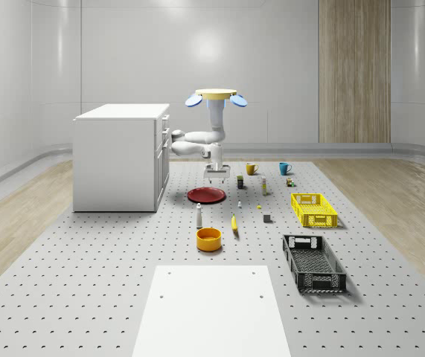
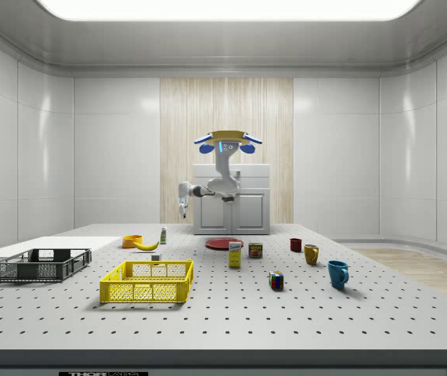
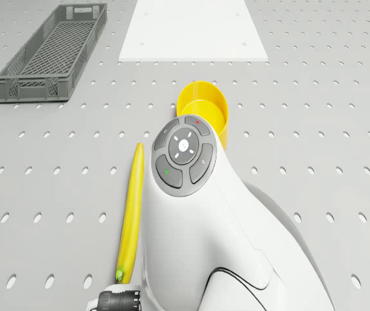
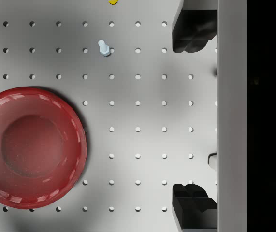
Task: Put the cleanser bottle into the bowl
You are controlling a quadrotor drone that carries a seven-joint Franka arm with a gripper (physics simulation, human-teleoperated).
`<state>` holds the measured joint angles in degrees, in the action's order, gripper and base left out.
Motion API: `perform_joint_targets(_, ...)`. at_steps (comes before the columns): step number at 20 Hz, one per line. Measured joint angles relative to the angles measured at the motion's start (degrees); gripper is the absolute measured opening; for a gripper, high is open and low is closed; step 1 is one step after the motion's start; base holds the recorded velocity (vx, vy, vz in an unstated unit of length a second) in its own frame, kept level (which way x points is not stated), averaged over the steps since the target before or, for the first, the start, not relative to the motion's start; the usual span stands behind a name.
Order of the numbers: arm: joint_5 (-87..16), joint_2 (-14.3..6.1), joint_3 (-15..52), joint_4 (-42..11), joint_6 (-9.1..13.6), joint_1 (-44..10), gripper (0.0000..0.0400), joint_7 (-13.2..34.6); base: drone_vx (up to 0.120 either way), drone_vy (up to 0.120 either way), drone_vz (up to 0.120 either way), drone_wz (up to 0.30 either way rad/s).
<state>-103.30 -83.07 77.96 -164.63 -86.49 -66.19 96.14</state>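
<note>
Gripper (image 4: 194, 116), fingers apart and empty, is being held above the table beside the red plate (image 1: 206, 195), drone hovering overhead; cleanser bottle (image 1: 199, 216), near that plate, is standing ungrasped, bowl (image 1: 208, 239) unfilled.

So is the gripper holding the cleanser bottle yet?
No: in the wrist view the gripper is open with bare table between its fingers, and the cleanser bottle stands apart on the table.
</note>
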Motion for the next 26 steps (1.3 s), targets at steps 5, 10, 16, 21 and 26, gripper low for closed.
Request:
perform_joint_targets(5,0.2,-0.6,0.1,0.0,-0.5,-0.1,0.0400,0.1,0.120,0.000,-0.056,0.000)
perform_joint_targets(10,0.5,-1.1,0.2,0.1,-1.1,-0.3,0.0400,0.2,0.120,0.000,-0.016,0.000)
perform_joint_targets(16,0.7,-1.7,0.3,0.1,-1.6,-0.4,0.0400,0.3,0.120,0.000,0.000,0.000)
perform_joint_targets(21,0.9,-2.2,0.4,0.1,-2.1,-0.5,0.0400,0.4,0.120,0.000,0.000,0.000)
perform_joint_targets(26,1.1,-2.6,0.4,0.1,-2.5,-0.6,0.0400,0.5,0.120,0.000,0.000,0.000)
